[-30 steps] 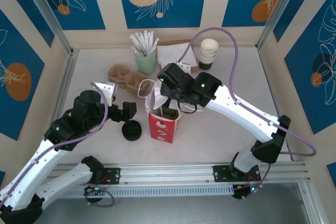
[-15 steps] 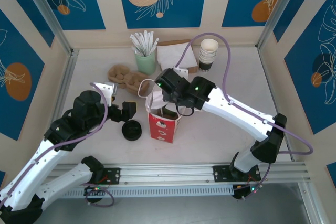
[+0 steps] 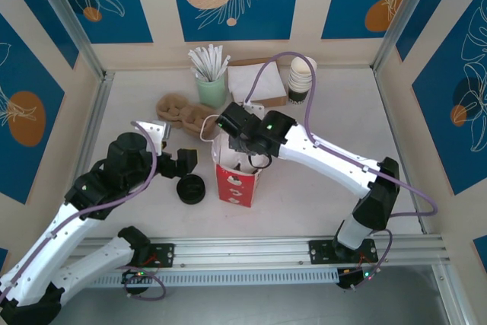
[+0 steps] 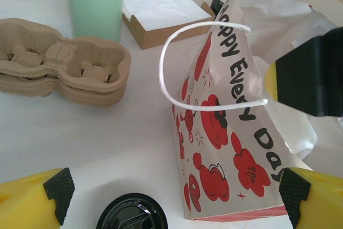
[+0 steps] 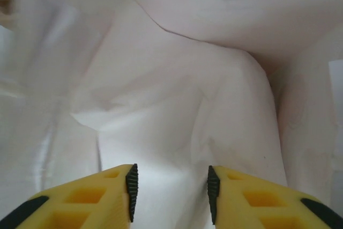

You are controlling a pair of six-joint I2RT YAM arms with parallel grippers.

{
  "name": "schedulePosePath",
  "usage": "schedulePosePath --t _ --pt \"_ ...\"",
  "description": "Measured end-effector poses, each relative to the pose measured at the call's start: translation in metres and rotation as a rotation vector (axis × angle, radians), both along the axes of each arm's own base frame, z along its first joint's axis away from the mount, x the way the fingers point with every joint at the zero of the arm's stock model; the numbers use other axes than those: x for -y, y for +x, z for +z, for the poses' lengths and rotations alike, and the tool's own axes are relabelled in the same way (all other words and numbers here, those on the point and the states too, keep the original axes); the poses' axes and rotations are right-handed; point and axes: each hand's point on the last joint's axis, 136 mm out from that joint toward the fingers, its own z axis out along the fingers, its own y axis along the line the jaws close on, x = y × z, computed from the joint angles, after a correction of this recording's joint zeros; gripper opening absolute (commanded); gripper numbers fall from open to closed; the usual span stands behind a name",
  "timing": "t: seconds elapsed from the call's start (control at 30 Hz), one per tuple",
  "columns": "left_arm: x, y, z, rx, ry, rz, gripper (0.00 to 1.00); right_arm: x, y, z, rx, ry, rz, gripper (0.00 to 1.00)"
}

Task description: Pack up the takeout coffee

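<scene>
The right wrist view looks down inside the red bag (image 3: 237, 185), where the right fingers (image 5: 110, 197) stand slightly apart, gripping nothing, with only creased white paper between them; the overhead view adds that they dip into the bag's open mouth. The left wrist view shows the left fingers (image 4: 40, 199) spread wide and empty. A loose black coffee (image 4: 131, 217) lid lies on the counter (image 4: 123, 148) just left of the bag's base, while stacked cardboard cup carriers (image 4: 64, 63) and a napkin box (image 4: 161, 9) lie beyond the bag.
</scene>
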Motion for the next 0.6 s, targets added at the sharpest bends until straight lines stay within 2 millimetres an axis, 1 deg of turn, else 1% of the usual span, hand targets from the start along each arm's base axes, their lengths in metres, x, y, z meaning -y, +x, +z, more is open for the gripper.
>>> schedulePosePath --t 0.07,0.17,0.23,0.4,0.47,0.6 --pt "-0.001 -0.001 0.0 0.001 0.0 0.001 0.99 0.001 0.0 0.009 0.015 0.012 0.003 0.46" --pt "-0.003 -0.001 0.001 0.003 0.003 0.007 0.99 0.005 -0.001 0.029 0.046 0.042 0.009 0.47" --pt "-0.003 -0.001 0.001 0.004 0.004 0.01 0.99 0.009 -0.003 0.046 0.077 0.074 0.009 0.47" --pt "-0.004 -0.001 0.0 0.005 0.006 0.013 0.99 0.025 -0.009 0.081 0.142 0.139 0.017 0.46" --pt "-0.004 0.0 0.0 0.005 0.006 0.013 0.99 0.03 -0.01 0.091 0.165 0.157 0.023 0.46" --pt "-0.004 0.002 -0.002 0.0 0.015 0.02 0.99 0.042 -0.007 0.109 0.209 0.176 0.043 0.52"
